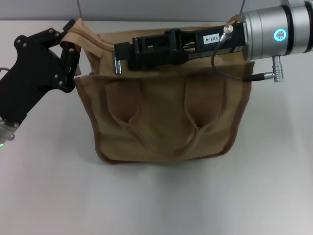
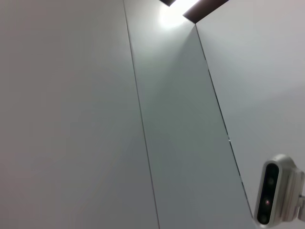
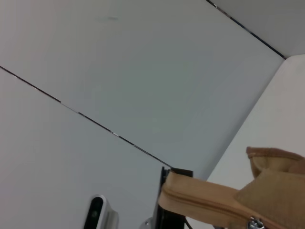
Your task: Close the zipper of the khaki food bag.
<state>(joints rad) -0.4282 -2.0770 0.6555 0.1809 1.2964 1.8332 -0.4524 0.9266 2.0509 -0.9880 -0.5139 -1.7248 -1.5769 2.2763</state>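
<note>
Standing upright at the middle of the white bench (image 1: 49,196), the khaki food bag (image 1: 166,122) takes up most of the head view, its two looped handles hanging down its near face and darker brown trim running round its edges. Along its top panel, on the far side, runs the zipper (image 1: 93,43); in the right wrist view the khaki tape (image 3: 209,198) shows as a closed seam, with a small silver pull tab (image 3: 256,223) at the lower edge of that picture.

From the right, the right gripper (image 1: 118,58) reaches leftward low over the bag's top, its black body lying along the zipper line behind a silver wrist with a lit teal ring. Its jaws are at a small silver metal piece near the left part of the top; what, if anything, they have hold of cannot be told.

At the bag's far left corner, the left gripper (image 1: 72,46) has its black jaws pinched shut on the raised fabric end of the khaki food bag.

Pale wall panels and a camera unit show in the left wrist view.
</note>
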